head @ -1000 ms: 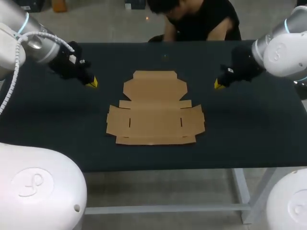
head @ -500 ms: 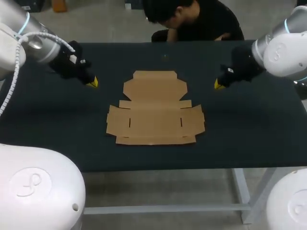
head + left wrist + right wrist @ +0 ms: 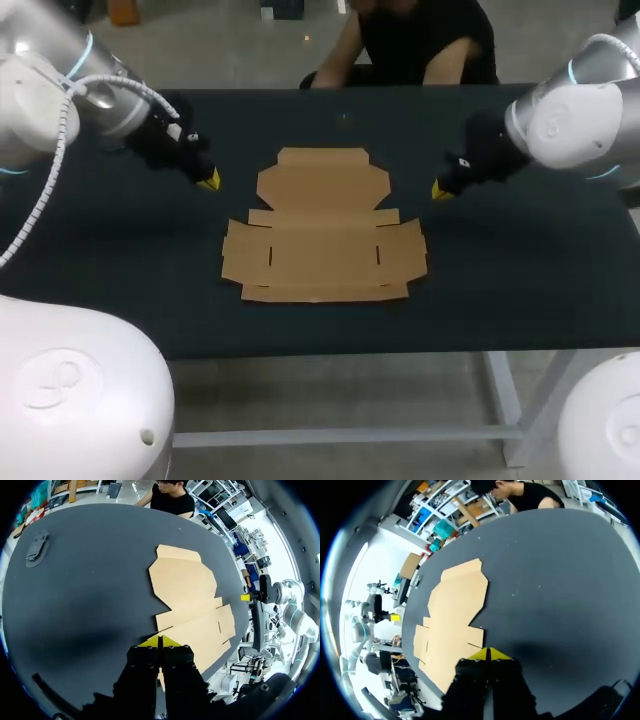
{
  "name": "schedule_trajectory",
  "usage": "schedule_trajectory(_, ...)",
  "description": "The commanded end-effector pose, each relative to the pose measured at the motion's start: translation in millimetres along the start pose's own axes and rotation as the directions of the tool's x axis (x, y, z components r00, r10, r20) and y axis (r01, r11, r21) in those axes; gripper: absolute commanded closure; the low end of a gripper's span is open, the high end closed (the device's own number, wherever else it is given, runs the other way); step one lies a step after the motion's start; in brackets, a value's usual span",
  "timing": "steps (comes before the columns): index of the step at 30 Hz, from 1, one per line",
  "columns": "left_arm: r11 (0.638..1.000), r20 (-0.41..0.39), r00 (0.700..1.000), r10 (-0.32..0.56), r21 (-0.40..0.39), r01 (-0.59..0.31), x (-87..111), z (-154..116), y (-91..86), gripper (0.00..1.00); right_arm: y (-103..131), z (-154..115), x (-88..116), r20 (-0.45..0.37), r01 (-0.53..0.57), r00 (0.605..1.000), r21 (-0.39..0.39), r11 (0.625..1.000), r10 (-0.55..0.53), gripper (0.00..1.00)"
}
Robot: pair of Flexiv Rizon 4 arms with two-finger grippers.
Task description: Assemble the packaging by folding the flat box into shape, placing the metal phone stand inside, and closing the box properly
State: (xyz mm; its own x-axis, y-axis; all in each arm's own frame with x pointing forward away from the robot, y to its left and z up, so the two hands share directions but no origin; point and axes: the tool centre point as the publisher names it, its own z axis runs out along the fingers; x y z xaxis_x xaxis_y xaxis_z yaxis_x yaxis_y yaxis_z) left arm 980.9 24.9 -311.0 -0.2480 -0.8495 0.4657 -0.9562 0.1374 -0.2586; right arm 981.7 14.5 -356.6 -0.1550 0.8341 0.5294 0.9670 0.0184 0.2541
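A small dark object [image 3: 38, 548] — perhaps the phone stand — is too dim to identify.

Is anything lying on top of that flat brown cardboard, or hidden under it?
Nothing lies on the flat brown cardboard box blank; its upper face is bare. It lies flat on the dark table, so anything beneath is hidden.

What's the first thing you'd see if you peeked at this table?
The flat brown cardboard box stands out first, lying unfolded in the middle of the dark table. Next come the bright yellow tips of the left gripper and the right gripper, one on each side of the box's far flap. Both are shut and hold nothing.
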Motion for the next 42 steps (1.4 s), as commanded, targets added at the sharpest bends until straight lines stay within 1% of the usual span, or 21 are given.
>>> schedule_trajectory(1, 1.0, -0.019, 1.0, 0.002, 0.013, -0.001, -9.5, 13, 2.4, 1.0, 12, 18, -6, -0.039, 0.017, 0.999, 0.029, 0.999, -0.016, 1.0)
schedule_trajectory(6, 1.0, -0.047, 0.999, -0.005, 0.018, 0.005, -16.4, 20, 4.3, 1.0, 18, 31, -8, -0.087, 0.051, 0.995, 0.055, 0.997, -0.046, 1.0)
schedule_trajectory(9, 1.0, -0.054, 0.999, -0.002, 0.022, 0.003, -18.1, 23, 6.0, 1.0, 20, 38, -10, -0.105, 0.068, 0.993, 0.066, 0.995, -0.061, 1.0)
schedule_trajectory(11, 1.0, -0.063, 0.998, 0.005, 0.021, -0.004, -18.2, 25, 6.4, 1.0, 20, 42, -10, -0.104, 0.078, 0.992, 0.072, 0.994, -0.07, 1.0)
schedule_trajectory(14, 1.0, -0.069, 0.997, 0.015, 0.016, -0.014, -18.1, 28, 6.0, 1.0, 19, 47, -10, -0.107, 0.112, 0.989, 0.061, 0.992, -0.105, 1.0)
schedule_trajectory(19, 0.999, -0.09, 0.995, 0.032, -0.003, -0.032, -16.7, 35, 4.6, 1.0, 18, 55, -12, -0.132, 0.129, 0.984, 0.046, 0.991, -0.122, 1.0)
schedule_trajectory(23, 0.999, -0.105, 0.994, 0.044, -0.019, -0.046, -15.9, 41, 4.2, 1.0, 16, 61, -13, -0.155, 0.129, 0.98, 0.03, 0.991, -0.122, 1.0)
schedule_trajectory(24, 0.999, -0.099, 0.995, 0.033, -0.029, -0.036, -15.9, 43, 3.9, 1.0, 15, 62, -14, -0.162, 0.117, 0.98, 0.011, 0.993, -0.114, 1.0)
schedule_trajectory(25, 0.999, -0.095, 0.995, 0.015, -0.034, -0.018, -16.5, 45, 3.1, 1.0, 15, 61, -17, -0.174, 0.082, 0.981, -0.002, 0.997, -0.081, 1.0)
schedule_trajectory(26, 0.998, -0.062, 0.998, -0.015, -0.055, 0.011, -17.5, 45, 1.3, 1.0, 15, 61, -17, -0.174, 0.082, 0.981, -0.002, 0.997, -0.081, 1.0)
schedule_trajectory(35, 0.998, -0.062, 0.998, -0.015, -0.055, 0.011, -17.5, 45, 1.3, 1.0, 15, 61, -17, -0.174, 0.082, 0.981, -0.002, 0.997, -0.081, 1.0)
schedule_trajectory(36, 0.999, -0.062, 0.998, -0.016, -0.053, 0.013, -18.1, 49, 1.0, 1.0, 15, 61, -17, -0.174, 0.082, 0.981, -0.002, 0.997, -0.081, 1.0)
schedule_trajectory(40, 0.999, -0.109, 0.994, 0.005, -0.042, -0.009, -21.5, 59, 2.3, 1.0, 16, 69, -16, -0.19, 0.083, 0.979, 0.013, 0.996, -0.079, 1.0)
schedule_trajectory(42, 0.999, -0.115, 0.993, 0.006, -0.039, -0.01, -22.7, 61, 2.2, 1.0, 17, 71, -17, -0.198, 0.084, 0.977, 0.016, 0.996, -0.079, 1.0)
